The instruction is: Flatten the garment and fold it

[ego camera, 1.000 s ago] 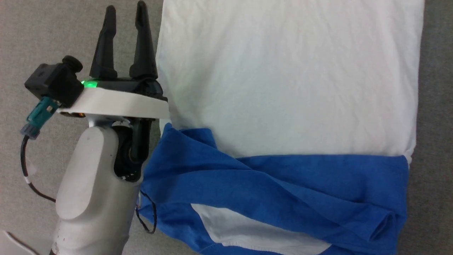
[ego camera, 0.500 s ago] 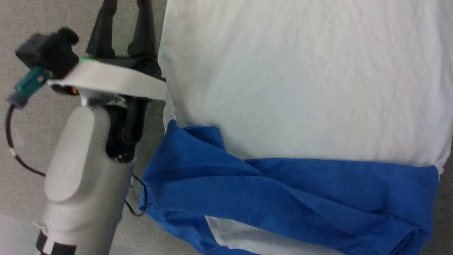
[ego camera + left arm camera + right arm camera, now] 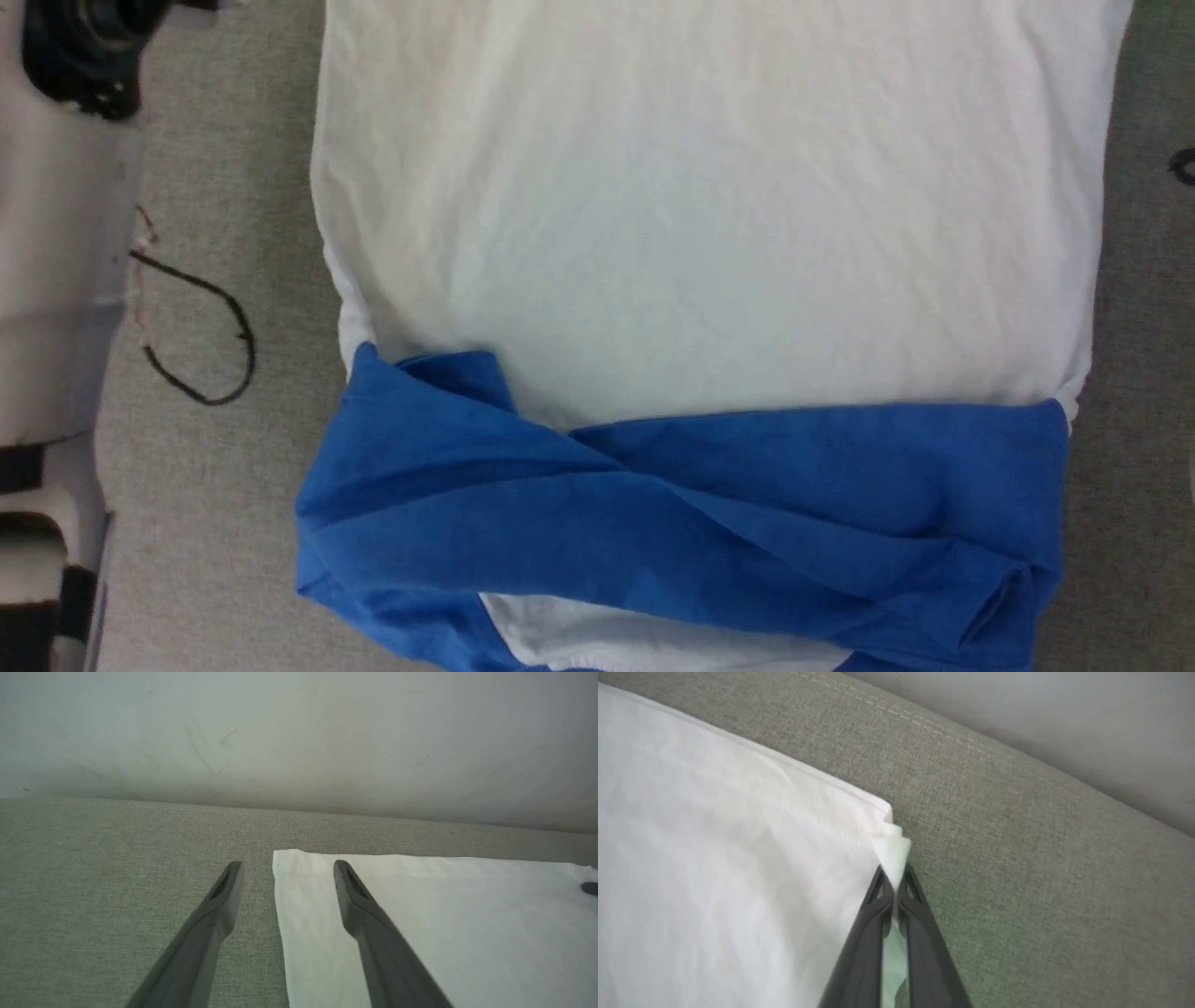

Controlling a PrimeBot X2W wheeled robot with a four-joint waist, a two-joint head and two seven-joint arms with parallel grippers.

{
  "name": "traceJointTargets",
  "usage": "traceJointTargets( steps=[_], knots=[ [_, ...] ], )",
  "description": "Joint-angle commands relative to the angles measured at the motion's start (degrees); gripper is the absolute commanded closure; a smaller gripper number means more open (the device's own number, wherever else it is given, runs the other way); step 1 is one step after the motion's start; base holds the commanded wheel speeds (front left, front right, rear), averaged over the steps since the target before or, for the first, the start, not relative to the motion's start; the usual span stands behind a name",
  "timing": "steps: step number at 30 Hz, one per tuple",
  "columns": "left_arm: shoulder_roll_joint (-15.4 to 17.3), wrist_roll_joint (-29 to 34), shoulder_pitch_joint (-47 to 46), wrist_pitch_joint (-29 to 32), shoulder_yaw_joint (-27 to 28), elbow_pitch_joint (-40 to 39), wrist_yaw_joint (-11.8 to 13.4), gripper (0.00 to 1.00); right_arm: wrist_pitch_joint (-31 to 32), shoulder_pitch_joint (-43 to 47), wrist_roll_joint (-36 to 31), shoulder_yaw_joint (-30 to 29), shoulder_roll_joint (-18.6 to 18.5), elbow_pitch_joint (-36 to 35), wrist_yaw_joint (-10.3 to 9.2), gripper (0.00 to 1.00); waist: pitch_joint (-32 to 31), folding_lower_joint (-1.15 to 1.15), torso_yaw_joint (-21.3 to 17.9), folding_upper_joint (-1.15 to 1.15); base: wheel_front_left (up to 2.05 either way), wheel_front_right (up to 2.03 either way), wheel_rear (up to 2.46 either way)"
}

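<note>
The garment point(image 3: 709, 233) lies spread on the grey fabric surface, white body flat, with the bright blue sleeves point(image 3: 691, 504) folded across its near end in creased layers. In the left wrist view my left gripper point(image 3: 288, 865) is open, its fingers low on either side of the garment's point(image 3: 444, 924) far corner edge, one over the cloth and one over the bare surface. In the right wrist view my right gripper point(image 3: 893, 877) is shut on the garment's point(image 3: 714, 858) other far corner, with a pinch of white cloth bunched at the fingertips.
My pale left forearm point(image 3: 56, 233) runs along the head view's left edge, a black cable loop point(image 3: 205, 336) hanging beside it. The grey surface point(image 3: 93, 882) ends at a stitched seam, with a pale wall point(image 3: 299, 732) beyond.
My left arm has reached forward, and its fingers have passed beyond the top of the head view. The head view itself has shifted. The garment lies as before.
</note>
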Motion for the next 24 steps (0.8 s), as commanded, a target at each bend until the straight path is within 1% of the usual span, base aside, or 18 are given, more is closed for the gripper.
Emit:
traceJointTargets(
  steps=[1,3,6,9,13,19,20,21,22,24],
  knots=[
    [1.3,1.0,-2.3,3.8,-1.5,2.5,0.4,0.0,-0.3,0.3,0.9,0.9,0.3,0.1,-0.05,1.0,0.1,0.0,-2.7,0.0,0.0,0.0,0.0],
    [2.1,1.0,-4.7,8.8,-2.5,5.2,0.8,0.0,-0.6,0.0,1.8,2.5,0.4,0.0,-0.05,1.0,0.4,0.0,-3.8,0.0,0.0,0.0,0.0],
    [2.7,1.3,-7.1,12.8,-3.6,8.0,1.0,0.0,-0.7,-0.5,3.2,4.6,0.1,-0.3,-0.05,1.0,1.0,0.0,-4.9,0.0,0.0,0.0,0.0],
    [2.8,1.5,-8.4,14.1,-4.2,10.1,0.7,0.0,-0.6,-1.0,4.4,6.3,-0.5,-0.5,-0.05,1.0,1.5,0.0,-5.8,0.0,0.0,0.0,0.0],
    [2.3,1.0,-8.3,14.5,-4.9,12.7,-0.4,0.0,-0.7,-1.6,5.9,8.0,-1.1,-0.7,-0.05,1.0,2.1,0.0,-6.5,0.0,0.0,0.0,0.0],
    [2.3,0.6,-6.8,15.6,-6.2,15.9,-1.6,0.0,-0.7,-2.2,7.8,9.9,-2.0,-1.2,-0.05,1.0,3.2,0.0,-6.6,0.0,0.0,0.0,0.0],
    [2.2,0.2,-6.6,16.0,-6.2,16.1,-1.7,0.21,-0.8,-2.3,8.1,10.1,-2.1,-1.2,-0.05,1.0,3.3,0.0,-6.5,0.0,0.0,0.0,0.0],
    [2.0,-0.2,-6.4,15.9,-6.0,16.2,-1.8,0.64,-0.8,-2.4,8.3,10.3,-2.2,-1.3,-0.05,1.0,3.4,0.0,-6.4,0.0,0.0,0.0,0.0],
    [1.9,-0.5,-6.3,15.6,-5.8,16.1,-1.9,1.0,-0.9,-2.4,8.6,10.5,-2.4,-1.3,-0.05,1.0,3.5,0.0,-6.3,0.0,0.0,0.0,0.0],
    [1.8,-0.8,-6.1,15.5,-5.7,15.9,-2.1,1.0,-0.9,-2.4,8.8,10.6,-2.5,-1.3,-0.05,1.0,3.6,0.0,-6.2,0.0,0.0,0.0,0.0]
  ],
)
